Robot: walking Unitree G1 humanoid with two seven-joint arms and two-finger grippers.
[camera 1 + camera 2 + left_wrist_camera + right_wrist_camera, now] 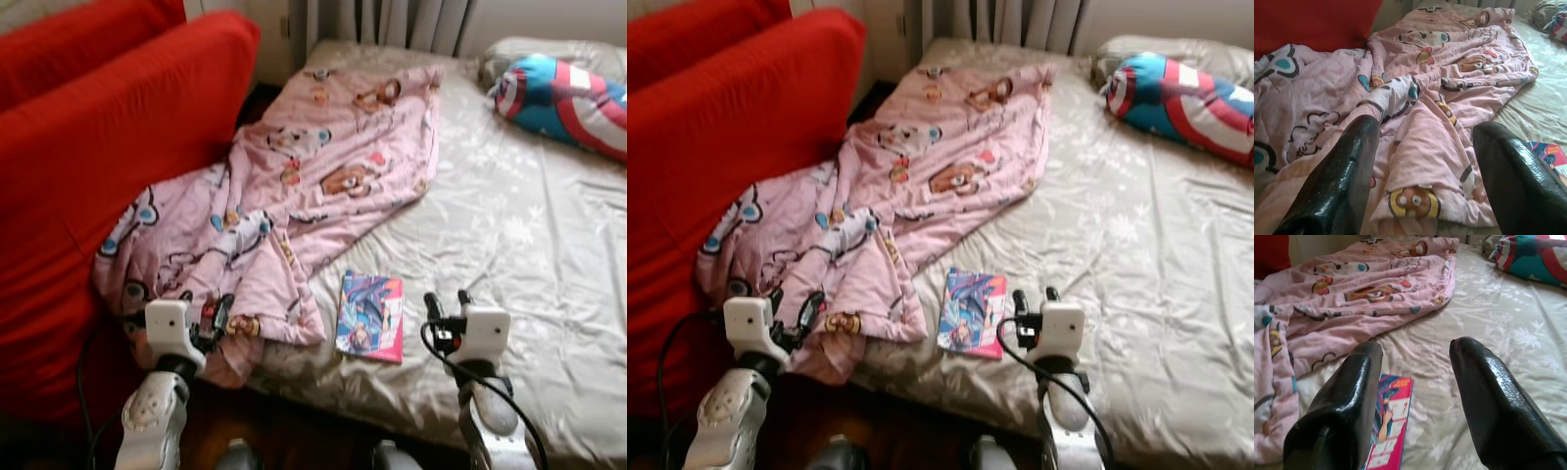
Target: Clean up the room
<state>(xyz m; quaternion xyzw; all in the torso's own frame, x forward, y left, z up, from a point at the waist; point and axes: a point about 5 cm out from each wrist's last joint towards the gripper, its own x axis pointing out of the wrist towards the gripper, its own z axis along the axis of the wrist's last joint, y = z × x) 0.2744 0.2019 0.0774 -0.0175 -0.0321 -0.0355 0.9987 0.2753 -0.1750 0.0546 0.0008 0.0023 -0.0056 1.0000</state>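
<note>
Lying at lower centre, a comic book (369, 317) is flanked by the spread-fingered right gripper (446, 304); the parted left gripper (216, 315) is held over the pink blanket (294, 186).

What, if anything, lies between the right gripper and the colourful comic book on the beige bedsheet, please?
Nothing visible does. The right gripper hovers open just beside the colourful comic book, with bare beige floral bedsheet between them. The crumpled pink cartoon-print blanket lies on the book's far side, near the left gripper, not over the book.

Home bedroom, bed (529, 255) with rumpled pink cartoon blanket (294, 196), superhero pillow (568, 98), curtains (392, 20)
</note>
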